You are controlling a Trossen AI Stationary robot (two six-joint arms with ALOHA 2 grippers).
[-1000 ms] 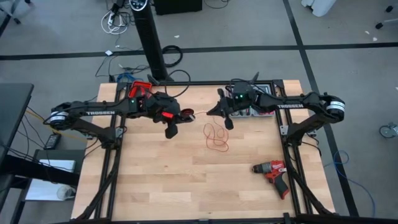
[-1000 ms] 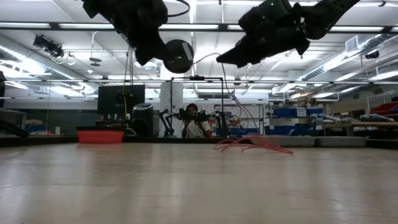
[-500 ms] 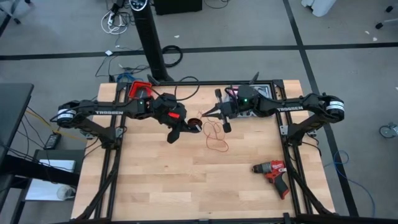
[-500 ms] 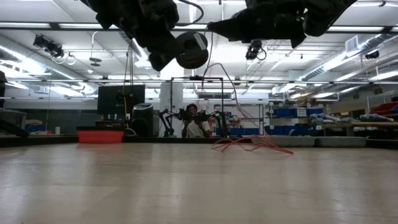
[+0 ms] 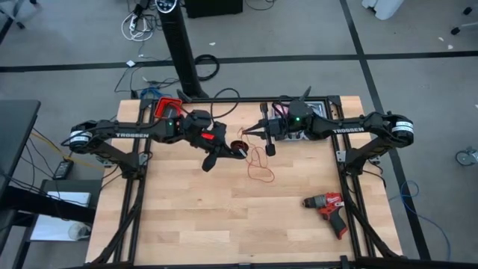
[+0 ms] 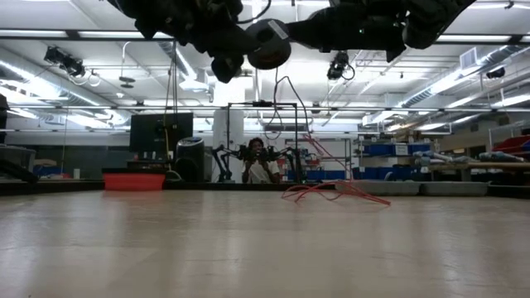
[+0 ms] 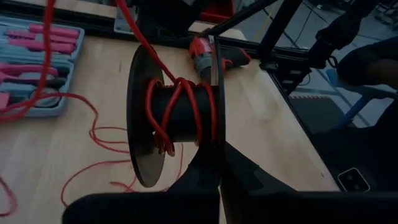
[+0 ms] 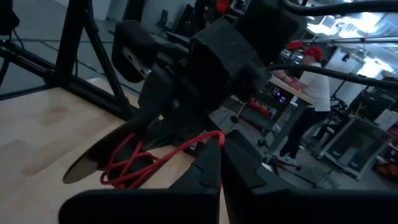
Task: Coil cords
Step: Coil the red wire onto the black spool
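The cord is a thin red wire. Part of it is wound on the core of a black spool (image 7: 180, 115), and the rest lies in loose loops (image 5: 258, 162) on the table between the arms. My left gripper (image 5: 228, 148) is shut on the spool, raised over the table's middle. My right gripper (image 5: 254, 135) is close beside it on the right, shut on the wire. In the low view the spool (image 6: 267, 43) hangs high, and the wire drops from it to the heap (image 6: 331, 192) on the table. My left gripper pinches the rim of one spool flange (image 7: 214, 146) between its two fingers. The spool is lifted clear of the table with its axis about level. My right gripper pinches a single strand of the red wire (image 8: 208, 138) at its fingertips, a short way from the spool. The strand runs from the fingers to the windings on the core (image 8: 127, 165).
A red-black drill (image 5: 326, 205) lies at the near right. A red bin (image 5: 169, 106) stands at the far left, and a tool tray (image 7: 37, 68) at the far edge. A person (image 6: 261, 165) stands beyond the table.
My left gripper has gone toward the table's right with the spool and turned, closing on my right gripper. My right gripper has drawn the wire up beside the spool. More wire now rises off the heap on the table.
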